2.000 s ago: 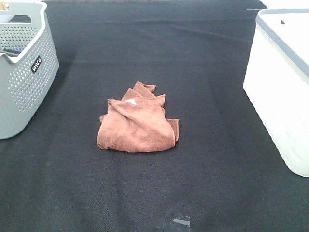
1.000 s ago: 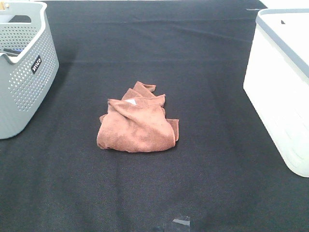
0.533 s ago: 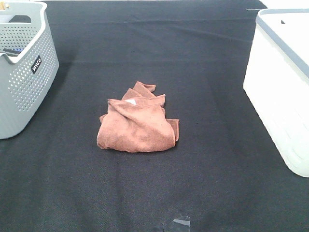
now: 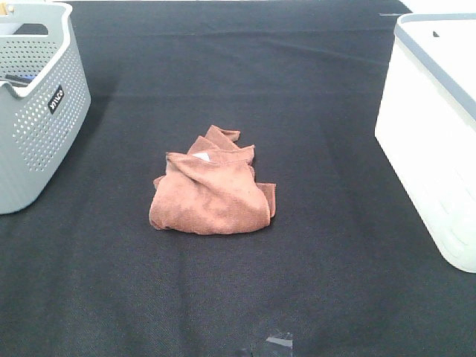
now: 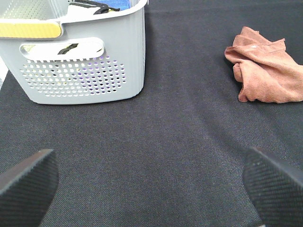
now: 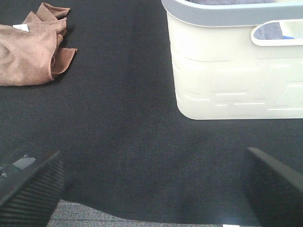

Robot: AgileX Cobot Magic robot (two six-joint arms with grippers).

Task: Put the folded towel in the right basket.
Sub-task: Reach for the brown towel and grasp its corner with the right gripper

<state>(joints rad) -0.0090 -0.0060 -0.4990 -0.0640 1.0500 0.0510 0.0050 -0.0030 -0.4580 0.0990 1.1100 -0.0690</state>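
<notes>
Both of my pincers hang with jaws wide apart over the black worktop [image 4: 297, 89]. The left gripper [image 5: 151, 189] faces the grey perforated basket [image 4: 37, 126] at the far left corner. The right gripper [image 6: 150, 194] faces the right basket [image 4: 424, 149], which stands at the right edge. The folded towel [image 4: 210, 192] lies about mid-worktop, well apart from both baskets, white tag [image 4: 201, 156] showing.

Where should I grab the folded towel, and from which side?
Pinch the thick bunched middle of the folded towel, coming straight down with the right tool. It lies low and loose on the black cloth, so a side approach would likely push it.
</notes>
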